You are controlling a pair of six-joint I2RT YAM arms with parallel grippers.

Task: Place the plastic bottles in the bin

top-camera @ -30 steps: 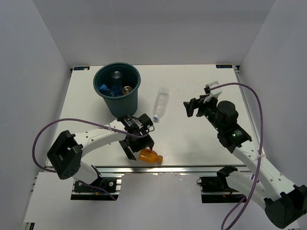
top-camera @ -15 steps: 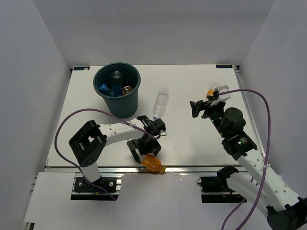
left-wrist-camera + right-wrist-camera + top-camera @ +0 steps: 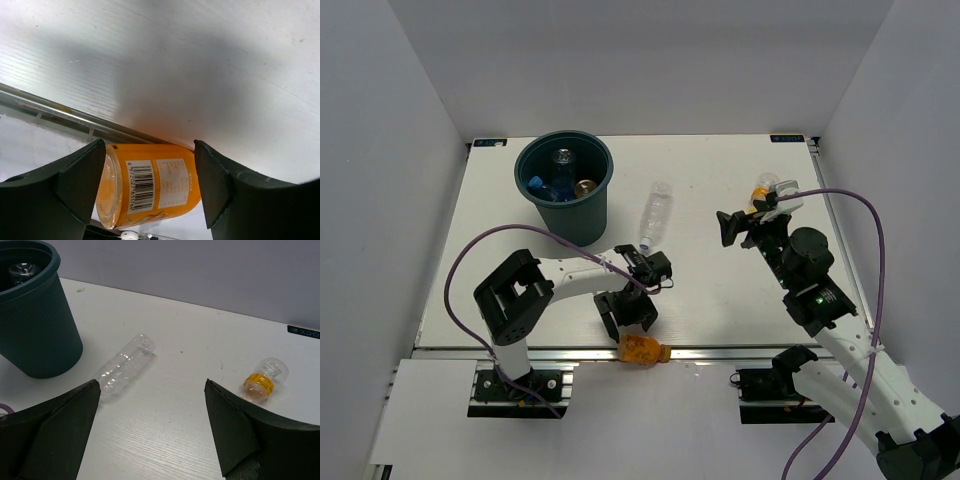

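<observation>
Now the small orange plastic bottle [image 3: 150, 187], barcode label up, lies at the six o'clock edge of the white worktop [image 3: 200, 75]. The left fingers [image 3: 75, 190] and right fingers [image 3: 55, 430] are spread wide.

One bottle [image 3: 656, 213] lies right of bin [image 3: 586, 222], second bottle [image 3: 762, 188] farther right, third bottle [image 3: 642, 349] nearest.

barcode [image 3: 141, 186] digits on orange bottle [image 3: 172, 187]

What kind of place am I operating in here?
Probably a lab test cell: a white tabletop boxed in by plain pale walls, a metal mounting rail at its near edge, and a dark teal round plastic bin as the target.
</observation>
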